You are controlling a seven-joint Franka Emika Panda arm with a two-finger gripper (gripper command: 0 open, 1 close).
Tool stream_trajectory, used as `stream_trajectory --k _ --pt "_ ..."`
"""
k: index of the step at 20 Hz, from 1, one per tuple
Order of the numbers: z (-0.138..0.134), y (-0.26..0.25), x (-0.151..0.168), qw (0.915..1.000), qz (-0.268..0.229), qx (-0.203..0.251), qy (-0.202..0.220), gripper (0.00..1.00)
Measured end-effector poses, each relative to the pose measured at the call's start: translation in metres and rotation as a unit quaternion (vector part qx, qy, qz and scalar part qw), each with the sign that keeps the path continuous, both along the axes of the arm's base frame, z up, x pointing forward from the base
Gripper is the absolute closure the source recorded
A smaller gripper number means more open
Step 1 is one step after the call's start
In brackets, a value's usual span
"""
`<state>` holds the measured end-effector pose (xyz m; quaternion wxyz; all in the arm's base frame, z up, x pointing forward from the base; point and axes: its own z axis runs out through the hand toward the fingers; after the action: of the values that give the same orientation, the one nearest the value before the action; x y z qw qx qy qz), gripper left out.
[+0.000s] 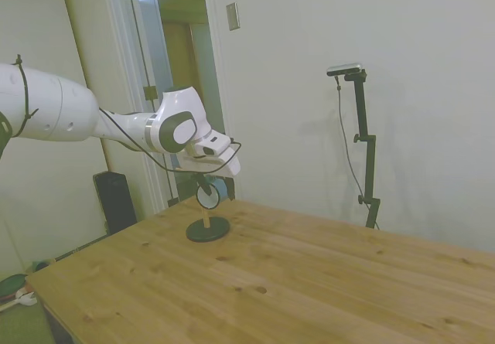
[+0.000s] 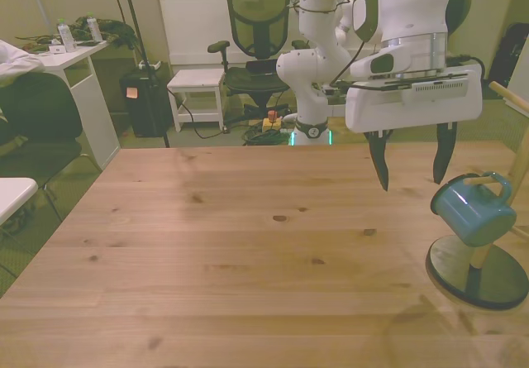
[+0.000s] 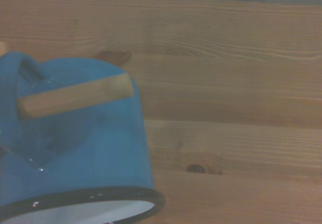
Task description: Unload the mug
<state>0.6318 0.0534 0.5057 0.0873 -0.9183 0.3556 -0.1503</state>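
The small blue mug (image 2: 473, 210) hangs by its handle on a wooden peg of the stand (image 2: 477, 274), at the front view's right. Its dark rim and white inside show in the side view, mug (image 1: 209, 194), and close up in the wrist view, mug (image 3: 70, 143), with the peg (image 3: 75, 95) through the handle. My gripper (image 2: 411, 169) hangs open just above and toward the front view's left of the mug, holding nothing. The fingertips are level with the mug's top, apart from it.
The stand's dark round base (image 1: 208, 229) sits near the table's far corner in the side view. Behind the table in the front view are an office chair (image 2: 258, 29), a white stool (image 2: 197, 83) and a white desk (image 2: 74, 78).
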Motion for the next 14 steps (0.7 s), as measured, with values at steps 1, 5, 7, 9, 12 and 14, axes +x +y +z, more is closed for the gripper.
stream_trajectory --k 1,5,7,9,12,14 --pt "-0.001 0.0 0.0 1.0 0.0 0.0 0.0 0.0" --pt "-0.001 0.002 0.001 1.0 0.004 -0.004 0.0 0.0" --pt "-0.003 0.004 0.002 1.0 0.006 -0.006 -0.002 0.0" --pt "-0.005 0.005 0.004 0.9999 0.012 -0.011 -0.006 0.0" --pt "-0.01 0.009 0.009 0.9991 0.027 -0.025 -0.018 0.0" --pt "-0.013 0.011 0.013 0.9981 0.04 -0.036 -0.029 0.0"
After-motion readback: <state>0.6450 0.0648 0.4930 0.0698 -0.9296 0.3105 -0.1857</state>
